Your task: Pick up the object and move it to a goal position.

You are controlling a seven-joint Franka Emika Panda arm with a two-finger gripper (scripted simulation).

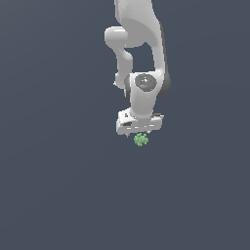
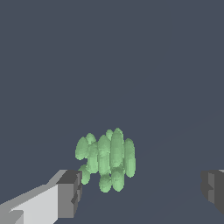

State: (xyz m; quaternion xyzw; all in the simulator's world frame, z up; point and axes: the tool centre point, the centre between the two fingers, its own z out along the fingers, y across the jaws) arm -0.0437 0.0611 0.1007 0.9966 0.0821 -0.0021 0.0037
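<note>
A white robot arm (image 1: 139,53) comes down from the top middle of the exterior view. At its end is the pincer (image 1: 140,133), which points down. It sits a little above the middle of that picture.

Right under the pincer is the green thing (image 1: 141,140). It is very small, much smaller than the pincer. It is bright green and bumpy. It sits just below the white hand part, a tiny bit to the exterior view's right of the hand's middle. The pictures do not show for sure if the green thing touches the pincer here.

All around is a flat dark grey floor (image 1: 58,195).

The wrist view looks down past the pincer (image 2: 142,188). The green thing (image 2: 107,159) shows big here, a little below the middle of the frame. It looks like a bunch of fat little green lumps stuck side by side. One finger (image 2: 70,192) shows in the lower left corner, grey at the tip and white behind. The other finger (image 2: 214,188) shows at the lower right edge.

The pincer is spread wide apart and grips nothing. The green thing lies between the two fingers, but much nearer the lower left one. Its lowest lumps are just beside that finger's dark tip. There is a big gap between the green thing and the finger at the right edge.
</note>
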